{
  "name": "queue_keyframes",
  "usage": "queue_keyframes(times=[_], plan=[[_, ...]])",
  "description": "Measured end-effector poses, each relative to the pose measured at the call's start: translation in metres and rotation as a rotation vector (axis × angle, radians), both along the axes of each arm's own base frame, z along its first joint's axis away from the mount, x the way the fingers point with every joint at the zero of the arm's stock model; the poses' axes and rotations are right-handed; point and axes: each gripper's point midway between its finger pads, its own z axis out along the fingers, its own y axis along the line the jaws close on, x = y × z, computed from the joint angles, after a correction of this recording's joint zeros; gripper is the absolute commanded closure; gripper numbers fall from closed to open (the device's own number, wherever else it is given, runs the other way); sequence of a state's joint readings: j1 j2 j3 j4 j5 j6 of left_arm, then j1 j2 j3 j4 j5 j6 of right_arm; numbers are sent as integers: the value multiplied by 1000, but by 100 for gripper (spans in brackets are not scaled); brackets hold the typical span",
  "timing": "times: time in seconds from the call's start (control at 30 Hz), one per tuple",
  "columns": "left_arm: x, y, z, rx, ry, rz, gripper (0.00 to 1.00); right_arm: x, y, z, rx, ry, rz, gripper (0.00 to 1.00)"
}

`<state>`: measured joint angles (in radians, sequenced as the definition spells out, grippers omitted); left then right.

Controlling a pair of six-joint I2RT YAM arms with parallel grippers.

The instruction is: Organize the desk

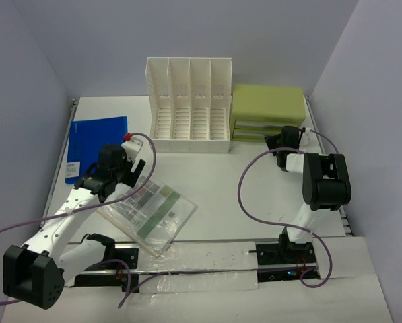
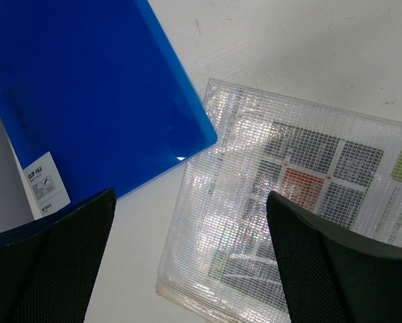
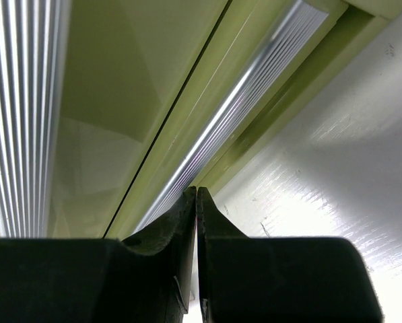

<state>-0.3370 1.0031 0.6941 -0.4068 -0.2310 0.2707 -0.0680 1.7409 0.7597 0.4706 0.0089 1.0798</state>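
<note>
Our left gripper (image 1: 98, 182) is hanging wide open, holding nothing, over the 9 o'clock side of the desk (image 1: 214, 178). Our right gripper (image 3: 196, 195) is pressing its jaws flat together with nothing showing between them, its tips right against the base of the drawer box (image 1: 268, 108) at 1 o'clock.

The desk is filling the whole floor of the top view, with its rails (image 1: 60, 168) running along the 9 and 3 o'clock edges. The broadest bare stretch is lying across the middle, between the rack (image 1: 190, 101) at 12 o'clock and the pouch (image 1: 153, 215) at 7 o'clock. The folder (image 1: 96, 134) is lying flat at 10 o'clock, close along the left rail. The pouch is sitting askew, one corner reaching towards the near edge. A purple cable (image 1: 244, 195) is looping over the bare surface at 4 o'clock.

From above, the left arm (image 1: 73, 208) is hiding where folder and pouch meet. The left wrist view is showing the folder's corner just overlapping the pouch's edge, between the fingers (image 2: 52, 269). The right wrist view alone is showing ribbed silver strips (image 3: 214, 134) along the drawer fronts.
</note>
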Motion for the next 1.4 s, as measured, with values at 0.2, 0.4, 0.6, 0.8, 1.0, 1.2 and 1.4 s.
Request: queue_keyframes(times=[0.2, 0.4, 0.6, 0.8, 1.0, 1.2, 1.4], plan=[[0, 0, -1, 1, 4, 1, 1, 1, -5, 1, -6, -3, -9, 88], [0, 0, -2, 2, 6, 1, 1, 4, -14, 5, -31, -14, -14, 87], [0, 1, -2, 2, 6, 2, 1, 4, -28, 6, -47, -11, -28, 86], [0, 1, -2, 2, 6, 5, 1, -4, -23, 13, -52, -22, 12, 72], [0, 2, -2, 2, 6, 6, 1, -30, 24, 53, -87, -96, 159, 58], [3, 12, -3, 7, 5, 47, 1, -85, 166, 99, -256, -185, 606, 50], [4, 53, -8, -2, 23, 207, 1, -185, 290, 130, -450, -307, 1071, 34]])
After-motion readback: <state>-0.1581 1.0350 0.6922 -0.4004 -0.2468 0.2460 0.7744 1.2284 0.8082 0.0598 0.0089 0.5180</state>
